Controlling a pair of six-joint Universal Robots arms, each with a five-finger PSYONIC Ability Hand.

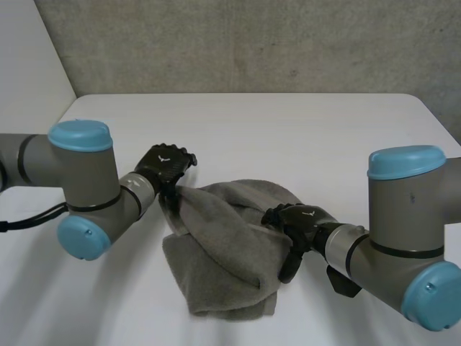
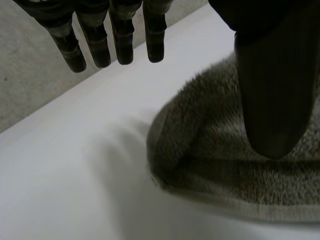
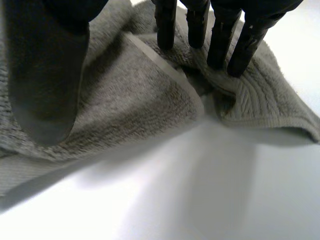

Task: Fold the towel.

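A grey towel (image 1: 223, 245) lies crumpled and loosely doubled over in the middle of the white table (image 1: 252, 122). My left hand (image 1: 164, 166) hovers at the towel's far left edge. In its wrist view the fingers (image 2: 122, 35) hang straight over bare table, and the thumb (image 2: 272, 90) stands apart above the towel's rounded fold (image 2: 200, 150). My right hand (image 1: 299, 220) is at the towel's right edge. Its fingers (image 3: 220, 35) reach straight down over a hemmed edge of the towel (image 3: 135, 100), with the thumb (image 3: 45, 75) spread wide beside them. Neither hand holds cloth.
A grey wall runs behind the table's far edge (image 1: 252, 95). Both grey arms come in low from the sides, the left elbow (image 1: 81, 137) and right elbow (image 1: 407, 162) standing above the table's front corners.
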